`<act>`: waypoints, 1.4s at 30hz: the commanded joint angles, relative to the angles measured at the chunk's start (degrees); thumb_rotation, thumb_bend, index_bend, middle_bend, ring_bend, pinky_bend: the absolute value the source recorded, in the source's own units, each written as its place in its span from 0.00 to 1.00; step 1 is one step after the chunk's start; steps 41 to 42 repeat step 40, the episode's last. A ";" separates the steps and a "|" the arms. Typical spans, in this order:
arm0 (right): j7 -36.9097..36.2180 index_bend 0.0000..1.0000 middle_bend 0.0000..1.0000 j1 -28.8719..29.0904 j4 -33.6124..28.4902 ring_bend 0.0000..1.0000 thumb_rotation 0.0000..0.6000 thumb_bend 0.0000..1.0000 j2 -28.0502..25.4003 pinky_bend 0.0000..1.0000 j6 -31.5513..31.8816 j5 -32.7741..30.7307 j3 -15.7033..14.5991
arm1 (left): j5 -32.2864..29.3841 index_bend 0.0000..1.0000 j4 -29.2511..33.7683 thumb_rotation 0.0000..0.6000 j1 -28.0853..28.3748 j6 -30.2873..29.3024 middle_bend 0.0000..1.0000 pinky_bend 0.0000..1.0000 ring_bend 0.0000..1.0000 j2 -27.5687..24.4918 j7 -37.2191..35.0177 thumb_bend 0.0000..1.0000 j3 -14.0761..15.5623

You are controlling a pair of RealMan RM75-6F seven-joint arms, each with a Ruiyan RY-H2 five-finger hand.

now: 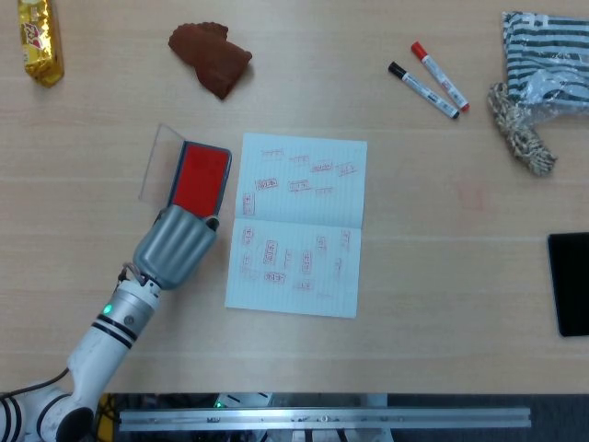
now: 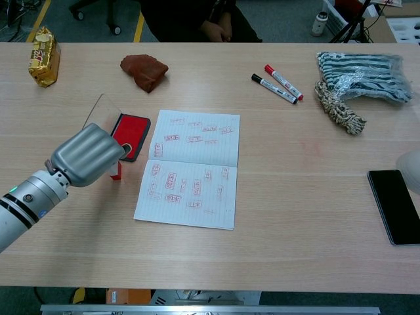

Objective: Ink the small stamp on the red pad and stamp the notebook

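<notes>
The ribbed grey left robot hand [image 2: 88,156] grips a small red stamp [image 2: 116,171] beside the glossy rectangular ink pad [image 2: 131,133].

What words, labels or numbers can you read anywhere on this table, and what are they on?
None can be read.
Red stamp marks on the notebook: boxed text, too small to read.
Gold packet: red printing, blurred.
Two markers: barrel labels too small.
Red ink pad, phone: no text visible.

Your left hand [image 2: 88,155] hides most of the small stamp [image 2: 117,170]; frame edges crop your right hand [image 2: 411,169] and the phone [image 1: 571,284].
</notes>
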State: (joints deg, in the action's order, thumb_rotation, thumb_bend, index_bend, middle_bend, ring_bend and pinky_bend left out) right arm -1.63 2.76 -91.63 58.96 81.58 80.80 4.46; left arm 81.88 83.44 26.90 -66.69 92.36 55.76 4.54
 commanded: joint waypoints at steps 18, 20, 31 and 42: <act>-0.77 0.41 0.41 1.25 -0.13 0.34 1.00 0.29 -1.22 0.43 -1.55 -0.28 0.58 | -9.77 0.33 19.31 1.00 -7.06 -10.22 0.75 1.00 0.75 -17.39 -19.89 0.28 -7.82; -1.08 0.41 0.41 1.46 0.36 0.34 1.00 0.29 -0.69 0.43 -1.37 0.25 0.60 | -11.16 0.34 18.95 1.00 -8.23 -11.40 0.73 1.00 0.72 -17.96 -21.85 0.28 -8.34; -0.15 0.41 0.42 1.88 -0.25 0.34 1.00 0.29 -0.05 0.43 -0.37 2.86 -0.05 | -7.93 0.37 18.18 1.00 -15.95 -19.58 0.72 1.00 0.68 -19.68 -30.79 0.28 -5.49; 0.58 0.41 0.42 2.30 -0.85 0.34 1.00 0.29 0.02 0.43 -0.58 2.85 -0.02 | -1.95 0.39 19.16 1.00 -20.63 -24.48 0.72 1.00 0.69 -20.99 -33.63 0.28 -2.44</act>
